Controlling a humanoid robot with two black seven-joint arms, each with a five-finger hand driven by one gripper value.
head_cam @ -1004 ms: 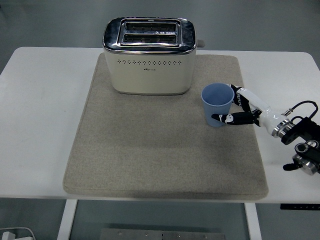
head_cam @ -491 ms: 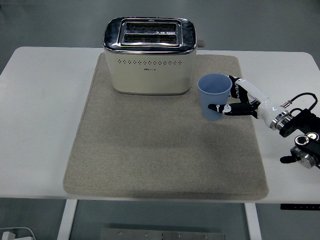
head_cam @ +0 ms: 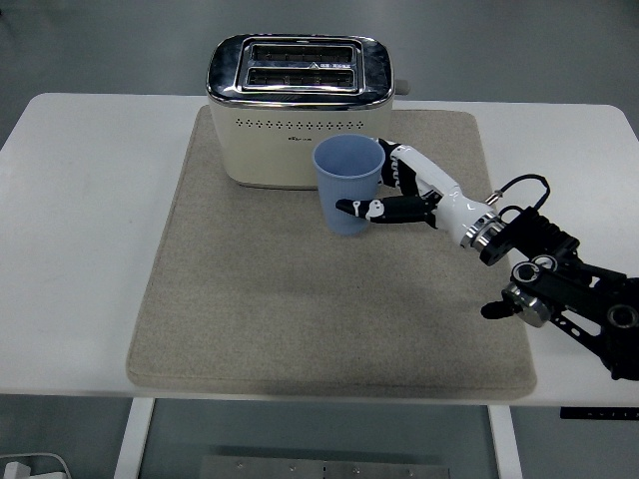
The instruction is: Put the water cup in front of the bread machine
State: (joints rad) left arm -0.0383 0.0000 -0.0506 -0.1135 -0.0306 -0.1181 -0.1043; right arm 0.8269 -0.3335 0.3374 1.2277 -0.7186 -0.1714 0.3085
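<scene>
One arm is all I have in view, the right one, reaching in from the right edge over the white surface (head_cam: 80, 200). My right hand (head_cam: 399, 195) grasps the blue water cup (head_cam: 349, 185), with the thumb across its near side and the other fingers wrapped round its right side and back. I see the cup upright, its open mouth facing up, and nothing visible inside it. It is in front of the cream and chrome toaster (head_cam: 298, 110), just before the right part of the toaster's front face, its rim overlapping that face from my camera. Its base hangs above the grey felt mat (head_cam: 250, 309), clear of it. The toaster stands at the far end of the mat, its two slots facing up and a lever knob on its right side. The mat covers most of the surface's middle. My forearm and wrist joints lie over the mat's right edge
</scene>
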